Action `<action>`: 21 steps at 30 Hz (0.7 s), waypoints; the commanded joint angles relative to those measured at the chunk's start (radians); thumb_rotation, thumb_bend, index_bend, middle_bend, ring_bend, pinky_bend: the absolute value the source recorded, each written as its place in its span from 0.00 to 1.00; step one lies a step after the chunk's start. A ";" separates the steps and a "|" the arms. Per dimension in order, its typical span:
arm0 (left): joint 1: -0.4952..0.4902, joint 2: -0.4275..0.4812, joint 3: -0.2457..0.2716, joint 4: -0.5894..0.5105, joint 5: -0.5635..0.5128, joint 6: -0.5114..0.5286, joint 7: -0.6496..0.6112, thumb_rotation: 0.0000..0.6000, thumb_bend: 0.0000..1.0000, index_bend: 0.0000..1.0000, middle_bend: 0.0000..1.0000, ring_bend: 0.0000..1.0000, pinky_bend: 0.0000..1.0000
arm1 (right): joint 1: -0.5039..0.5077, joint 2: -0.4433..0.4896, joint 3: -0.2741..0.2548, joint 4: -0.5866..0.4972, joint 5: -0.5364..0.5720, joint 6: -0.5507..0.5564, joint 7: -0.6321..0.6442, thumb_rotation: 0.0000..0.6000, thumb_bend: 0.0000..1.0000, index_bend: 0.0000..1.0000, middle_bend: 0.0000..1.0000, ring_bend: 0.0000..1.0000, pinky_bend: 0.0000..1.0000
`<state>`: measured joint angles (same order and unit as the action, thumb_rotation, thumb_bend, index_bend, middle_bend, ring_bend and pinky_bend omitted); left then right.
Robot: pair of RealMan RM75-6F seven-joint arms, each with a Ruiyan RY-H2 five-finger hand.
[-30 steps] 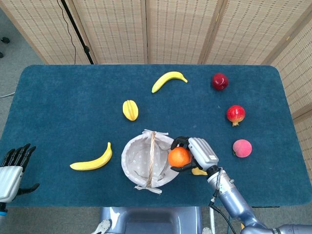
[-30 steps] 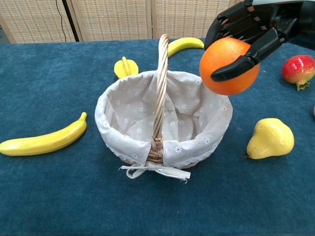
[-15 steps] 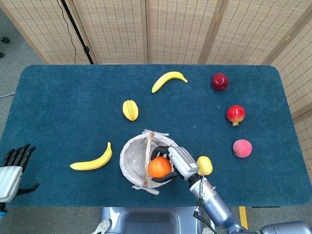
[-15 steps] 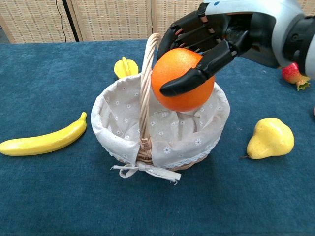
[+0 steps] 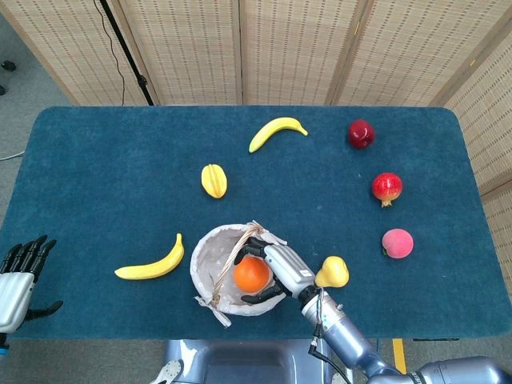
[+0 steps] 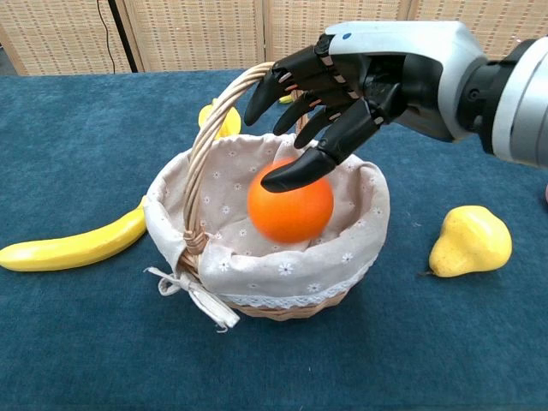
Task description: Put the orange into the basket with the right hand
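Observation:
The orange (image 5: 251, 274) (image 6: 291, 211) lies inside the cloth-lined wicker basket (image 5: 200, 264) (image 6: 257, 274) near the table's front edge. My right hand (image 5: 280, 268) (image 6: 360, 81) hovers over the basket's right side with its fingers spread above the fruit. Only the thumb tip overlaps the orange's top, and nothing is gripped. The basket's handle (image 6: 205, 145) leans to the left. My left hand (image 5: 20, 276) stays at the table's front left corner, fingers apart and holding nothing.
A yellow pear (image 5: 333, 273) (image 6: 470, 241) sits just right of the basket, and a banana (image 5: 152, 262) (image 6: 73, 244) lies to its left. Behind are a starfruit (image 5: 214, 180), a second banana (image 5: 277, 130), a red apple (image 5: 361, 133), a pomegranate (image 5: 386, 188) and a peach (image 5: 398, 242).
My right hand carried the orange leftward over the basket and let it go; it now rests inside. The basket shifted left and its handle tipped left.

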<state>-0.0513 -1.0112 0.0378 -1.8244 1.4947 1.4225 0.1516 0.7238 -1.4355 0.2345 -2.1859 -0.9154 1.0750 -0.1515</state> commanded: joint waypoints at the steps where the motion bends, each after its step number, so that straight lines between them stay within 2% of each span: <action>1: 0.000 -0.001 0.000 0.000 -0.001 -0.001 0.002 1.00 0.00 0.00 0.00 0.00 0.00 | -0.001 0.013 -0.005 0.009 -0.015 -0.014 0.007 1.00 0.04 0.37 0.17 0.24 0.22; 9: -0.001 -0.002 0.002 -0.001 0.001 -0.003 0.004 1.00 0.00 0.00 0.00 0.00 0.00 | 0.000 0.067 -0.025 0.026 -0.050 -0.026 -0.028 1.00 0.04 0.34 0.14 0.19 0.18; 11: 0.001 0.000 0.001 -0.002 0.000 0.001 0.001 1.00 0.00 0.00 0.00 0.00 0.00 | -0.007 0.116 -0.068 0.068 -0.105 0.023 -0.156 1.00 0.04 0.33 0.13 0.18 0.17; 13: 0.001 0.001 0.002 -0.003 0.002 0.002 -0.001 1.00 0.00 0.00 0.00 0.00 0.00 | -0.020 0.138 -0.092 0.082 -0.128 0.051 -0.207 1.00 0.04 0.32 0.13 0.17 0.17; 17: 0.001 -0.001 0.003 -0.004 0.005 0.002 0.003 1.00 0.00 0.00 0.00 0.00 0.00 | -0.046 0.170 -0.119 0.138 -0.167 0.086 -0.246 1.00 0.04 0.31 0.12 0.17 0.17; 21: 0.002 -0.001 0.002 -0.004 0.005 0.006 0.006 1.00 0.00 0.00 0.00 0.00 0.00 | -0.086 0.193 -0.141 0.187 -0.232 0.127 -0.230 1.00 0.04 0.30 0.12 0.17 0.17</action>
<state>-0.0490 -1.0123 0.0397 -1.8286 1.4997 1.4283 0.1574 0.6600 -1.2612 0.1110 -2.0194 -1.1187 1.1841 -0.3880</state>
